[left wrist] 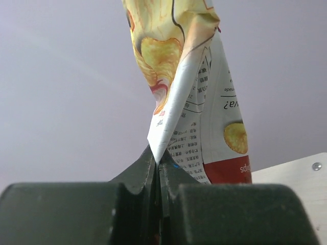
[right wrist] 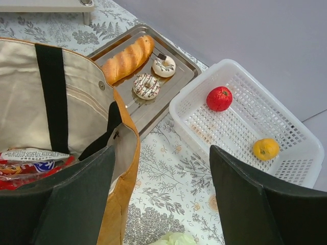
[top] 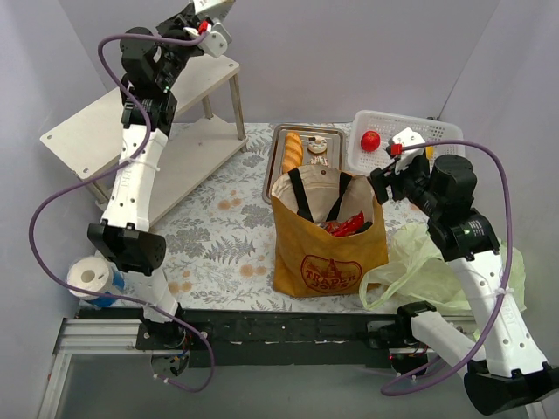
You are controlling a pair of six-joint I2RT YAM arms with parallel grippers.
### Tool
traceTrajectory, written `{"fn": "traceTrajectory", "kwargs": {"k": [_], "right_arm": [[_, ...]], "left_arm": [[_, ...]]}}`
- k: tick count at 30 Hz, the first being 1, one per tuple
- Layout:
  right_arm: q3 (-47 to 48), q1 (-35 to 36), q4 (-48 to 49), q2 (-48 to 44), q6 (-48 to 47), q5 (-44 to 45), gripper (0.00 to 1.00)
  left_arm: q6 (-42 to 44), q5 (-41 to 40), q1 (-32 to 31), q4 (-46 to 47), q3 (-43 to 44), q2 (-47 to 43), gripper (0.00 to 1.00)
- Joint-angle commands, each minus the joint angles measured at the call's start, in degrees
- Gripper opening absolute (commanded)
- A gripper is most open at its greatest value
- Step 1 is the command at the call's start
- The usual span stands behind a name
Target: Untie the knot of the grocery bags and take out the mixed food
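Observation:
My left gripper (left wrist: 157, 162) is raised high at the back left (top: 208, 16), shut on the bottom corner of a yellow, white and red snack packet (left wrist: 204, 102). The mustard tote (top: 327, 236) stands open mid-table with red snack packets (top: 348, 224) inside. Beside its right rim hovers my right gripper (right wrist: 163, 189), open and holding nothing; its left finger overlaps the tote's edge (right wrist: 120, 168). A baguette (right wrist: 127, 58) and two donuts (right wrist: 146, 86) lie on a metal tray (right wrist: 176, 84). An apple (right wrist: 219, 98) and an orange (right wrist: 266, 149) sit in the white basket (right wrist: 245, 122). The pale green bag (top: 437, 262) lies crumpled at right.
A light wooden two-level shelf (top: 157, 131) stands at the back left, under my raised left arm. A paper towel roll (top: 90, 277) sits at the table's near left corner. Pale grey walls enclose the table on three sides.

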Motion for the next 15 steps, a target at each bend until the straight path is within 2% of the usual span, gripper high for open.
{"fn": "traceTrajectory", "kwargs": {"k": [1, 6, 10, 15], "right_arm": [[-1.86, -1.13, 3.46, -1.9, 0.92, -0.58, 0.81], [-3.18, -2.54, 3.03, -2.69, 1.01, -0.84, 0.8], [-4.06, -4.12, 2.32, -3.48, 1.45, -1.55, 0.8], [-5.55, -6.67, 2.06, -3.83, 3.47, -3.92, 0.8]], "left_arm": [[5.76, 11.07, 5.55, 6.02, 0.8, 0.9, 0.0], [13.22, 24.61, 13.9, 10.5, -2.37, 3.36, 0.0], [15.87, 33.67, 20.67, 9.1, -1.49, 5.91, 0.0], [21.23, 42.01, 24.11, 3.49, -4.56, 5.13, 0.0]]}}
